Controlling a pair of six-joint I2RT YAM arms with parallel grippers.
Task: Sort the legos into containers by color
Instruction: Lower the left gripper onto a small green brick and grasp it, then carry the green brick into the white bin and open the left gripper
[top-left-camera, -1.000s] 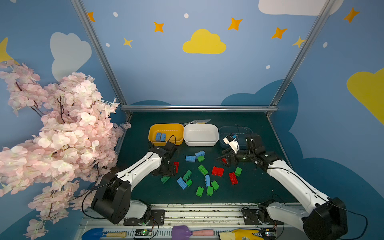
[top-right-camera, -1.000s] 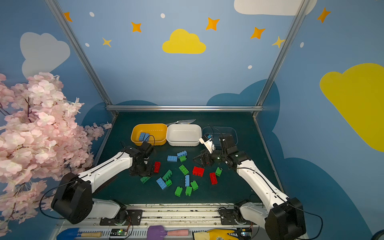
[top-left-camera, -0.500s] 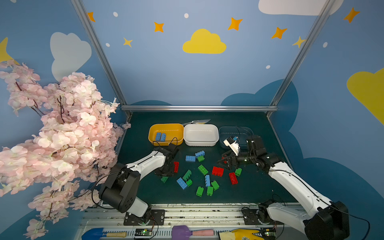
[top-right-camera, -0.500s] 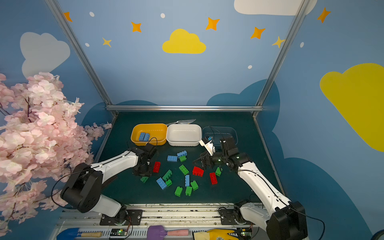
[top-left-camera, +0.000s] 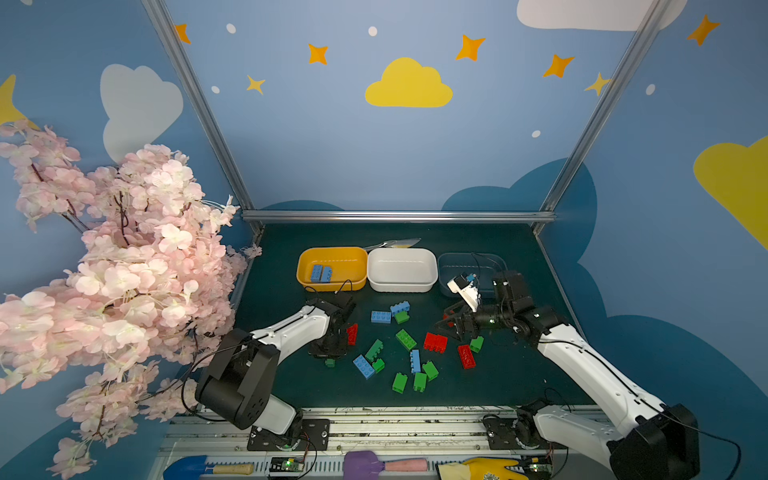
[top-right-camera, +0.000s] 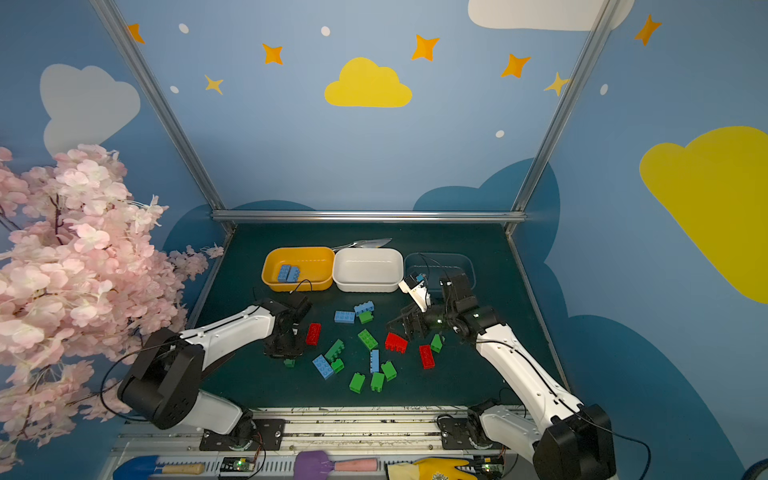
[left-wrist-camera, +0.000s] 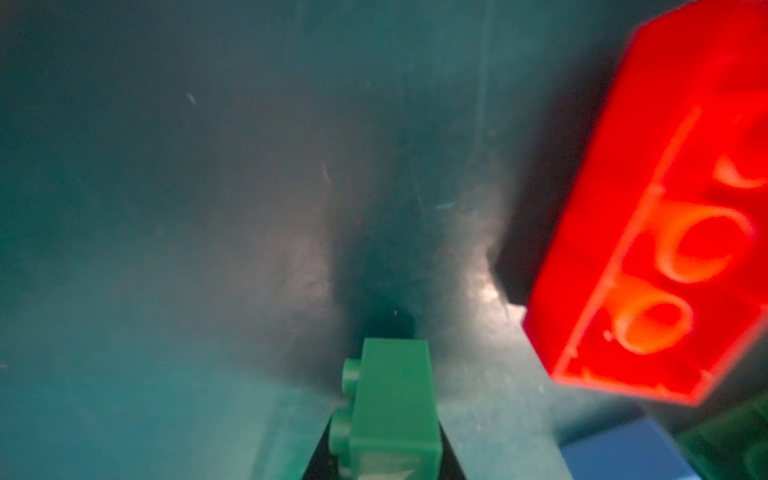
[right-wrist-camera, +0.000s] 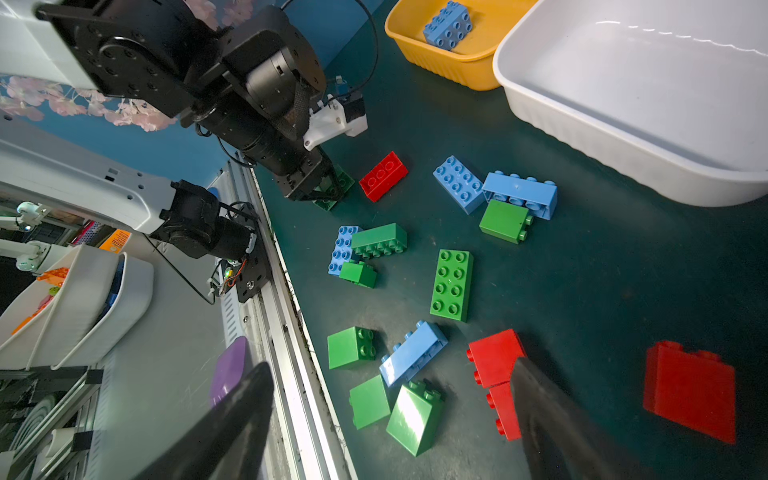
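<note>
clamped the small green brick (left-wrist-camera: 390, 411) between the shut jaws of the left gripper (top-left-camera: 329, 357), down on the dark mat (top-left-camera: 511, 374), left of centre in both top views and just beside a long red brick (top-left-camera: 352, 334). pinched it across the studded face and the underside with the studs turned sideways. not lifted yet, by the look of it. scattered through mid-frame, the other loose bricks (top-left-camera: 405, 338), red, green and blue mixed together. held the right gripper (top-left-camera: 451, 328) spread wide with nothing in it, just above two red bricks (top-left-camera: 435, 343) right of centre, likely lined up for that colour. ranged across the upper part of the mat, probably for easy reach from both sides: yellow tub (top-left-camera: 332, 253) with two blue bricks (top-left-camera: 321, 273) inside, white tub (top-left-camera: 402, 286) bare, dark tub (top-left-camera: 453, 270) partly behind the right arm, contents unclear.
</note>
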